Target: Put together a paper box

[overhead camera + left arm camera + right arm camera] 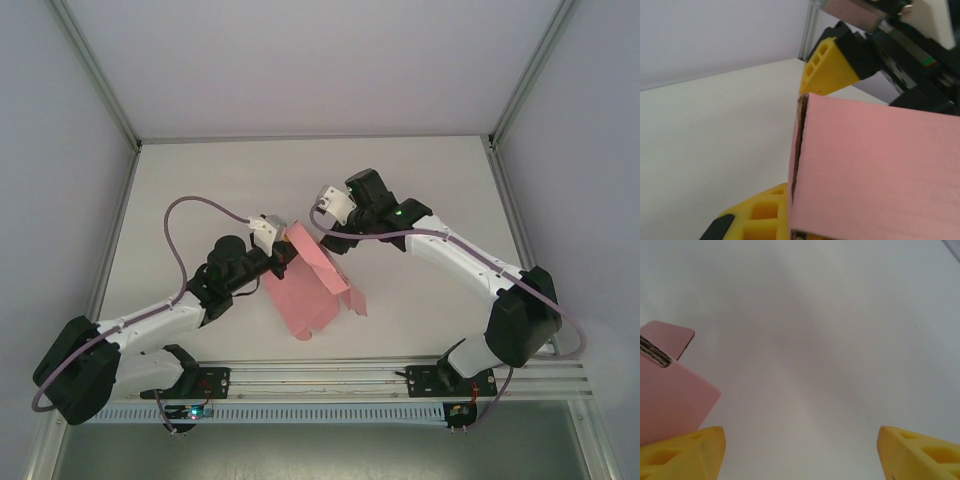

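The paper box is held up above the middle of the table, partly formed. One long wall is raised along its twelve-to-three o'clock side, and loose flaps are splayed at the four o'clock end.

The left gripper sits at the box's ten o'clock edge. In its wrist view one yellow finger lies against the cut edge of the card. The other finger is hidden behind the pink panel, but the jaws are pinching the wall.

The right gripper hovers at the box's twelve o'clock corner with its jaws spread wide and nothing between them. A pink flap sits at nine o'clock in its own view, just above its left finger.

**Handling:**
- The card should be very light and thin, and stiff only along its creases (the exposed edge looks fluted).
- It will likely bow or skate across the smooth table if pushed flat.
- A hard squeeze could leave a crease.
- The best hold is probably on a standing wall near a fold line, pinched across its thickness. The other gripper can then press a flap down from outside.

**Writing:** no print, logo or label can be read on the box or on the grippers.
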`<state>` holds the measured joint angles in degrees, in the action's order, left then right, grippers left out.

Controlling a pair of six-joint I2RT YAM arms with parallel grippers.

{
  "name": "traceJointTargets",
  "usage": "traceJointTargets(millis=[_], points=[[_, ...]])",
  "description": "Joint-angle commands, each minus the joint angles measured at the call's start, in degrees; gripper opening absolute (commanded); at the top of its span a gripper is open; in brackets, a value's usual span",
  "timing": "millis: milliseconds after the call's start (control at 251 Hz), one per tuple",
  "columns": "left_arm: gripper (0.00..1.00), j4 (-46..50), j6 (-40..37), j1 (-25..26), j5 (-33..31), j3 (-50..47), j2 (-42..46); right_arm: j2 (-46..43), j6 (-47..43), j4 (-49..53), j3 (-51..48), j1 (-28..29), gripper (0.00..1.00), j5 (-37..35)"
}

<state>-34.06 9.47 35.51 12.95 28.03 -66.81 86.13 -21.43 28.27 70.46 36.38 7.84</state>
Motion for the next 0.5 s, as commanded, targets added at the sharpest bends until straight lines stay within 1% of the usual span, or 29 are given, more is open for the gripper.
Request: traceJointTargets(millis=[0, 120, 176, 231, 319, 375, 399, 495], points=[[0.0, 0.35, 3.59, -0.19, -10.1, 5.0, -3.89, 0.77, 3.14, -1.33, 2.22, 3.32, 0.8, 11.49], [0.0, 1.92, 6.02, 0.31, -15.06, 7.83, -6.84, 1.56, 5.17, -4.92, 2.06, 3.87, 0.79, 14.42], [0.0, 3.11, 7.82, 0.6, -18.74, 9.02, -7.61, 1.89, 5.78, -5.86, 2.03, 4.0, 0.79, 15.47], [0.0, 3.86, 7.46, 0.59, -18.73, 9.76, -7.99, 1.97, 6.01, -6.23, 1.93, 4.03, 0.79, 14.69], [0.0, 3.05, 4.41, 0.56, -14.63, 8.63, -6.86, 0.94, 5.75, -4.81, 1.51, 3.43, 0.8, 5.48], [0.0, 3.93, 1.77, 0.61, -12.36, 7.3, -5.45, -0.9, 6.32, -3.92, 0.85, 1.92, 0.82, -2.97], [0.0, 5.18, 1.37, 0.62, -12.72, 6.94, -4.63, -2.08, 6.4, -3.26, 0.49, 0.93, 0.83, -6.38], [0.0, 11.38, 0.33, 0.57, -16.47, 5.31, -1.49, -8.42, 6.28, -2.31, -1.77, -4.51, 0.86, -16.43]])
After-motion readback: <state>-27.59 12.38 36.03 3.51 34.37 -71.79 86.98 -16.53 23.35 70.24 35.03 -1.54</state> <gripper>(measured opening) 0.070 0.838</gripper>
